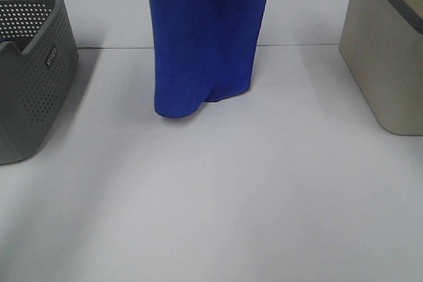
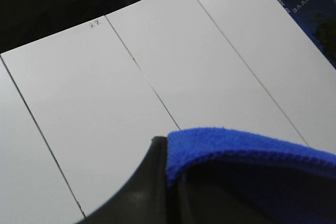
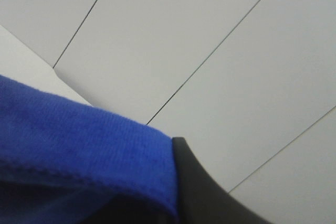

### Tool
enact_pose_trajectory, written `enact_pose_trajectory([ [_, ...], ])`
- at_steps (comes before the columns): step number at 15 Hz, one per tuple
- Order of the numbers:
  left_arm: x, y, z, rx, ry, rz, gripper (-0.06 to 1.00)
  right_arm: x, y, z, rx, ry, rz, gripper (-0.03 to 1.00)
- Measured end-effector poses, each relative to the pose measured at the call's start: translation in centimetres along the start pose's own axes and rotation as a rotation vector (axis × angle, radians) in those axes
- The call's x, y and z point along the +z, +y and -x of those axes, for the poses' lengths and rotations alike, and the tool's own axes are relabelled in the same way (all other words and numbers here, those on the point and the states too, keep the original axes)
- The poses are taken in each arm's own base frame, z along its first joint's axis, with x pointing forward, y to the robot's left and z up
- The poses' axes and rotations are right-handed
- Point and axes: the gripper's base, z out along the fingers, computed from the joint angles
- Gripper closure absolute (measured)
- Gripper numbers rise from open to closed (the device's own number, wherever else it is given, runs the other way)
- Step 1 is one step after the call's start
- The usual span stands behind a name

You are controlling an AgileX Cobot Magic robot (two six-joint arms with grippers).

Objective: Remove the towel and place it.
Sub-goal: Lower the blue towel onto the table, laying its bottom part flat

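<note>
A: Count of items on record?

B: One towel [image 1: 205, 37], royal blue, is noted. One grey perforated basket [image 1: 33, 77] and one beige bin [image 1: 386, 51] are noted. One white table [image 1: 218, 203] carries both containers. Two pincers are logged, seen only in the wrist views.

A: State of each pincer?

B: The left pincer [image 2: 168, 174] is closed on the towel's stitched hem. The right pincer [image 3: 176, 182] is likewise clamped on the blue cloth, its edge pressed against the black finger.

A: Position of the towel?

B: It is hung in mid-scene, between basket and bin and well apart from both. Its top is cut by the upper edge of the high view. It is draped in vertical folds, the lower hem curved, lower on the left than on the right. Whether the hem touches the table cannot be told.

A: Edges and free room?

B: The basket is set at the left edge, partly out of view, with its handle opening visible. The bin is set at the far right, also cropped. A thin seam is seen across the table behind the towel. A broad bare stretch of table is recorded in front of the towel and on either side of it.
</note>
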Motion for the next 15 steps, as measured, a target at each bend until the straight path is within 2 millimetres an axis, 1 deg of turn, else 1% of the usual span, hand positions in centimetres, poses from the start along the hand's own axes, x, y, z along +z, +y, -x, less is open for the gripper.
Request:
enact_pose_trajectory([
  [1,0.0,0.3,-0.7,-0.009,0.003,0.016,0.94,0.8,0.4,-0.4,-0.005,-0.025,-0.005,0.95],
  [3,0.4,1.1,-3.8,-0.005,0.002,0.06,0.94,1.7,0.6,-1.1,-0.003,-0.057,-0.014,0.95],
  [5,1.3,1.6,-5.8,0.01,-0.019,0.089,0.94,3.4,0.5,-3.1,-0.002,-0.069,-0.027,0.95],
  [6,2.1,1.2,-7.4,0.027,-0.046,0.104,0.94,4.4,-0.1,-3.9,-0.005,-0.085,-0.049,0.95],
  [9,3.3,1.1,-8.6,0.068,-0.088,0.148,0.94,5.6,-1.7,-4.0,-0.006,-0.137,-0.108,0.95],
  [11,3.5,1.2,-9.1,0.077,-0.078,0.166,0.94,5.5,-2.7,-3.7,0.008,-0.19,-0.135,0.95],
  [15,3.6,1.3,-8.8,0.089,-0.076,0.168,0.94,5.6,-2.9,-4.0,0.04,-0.193,-0.135,0.95],
])
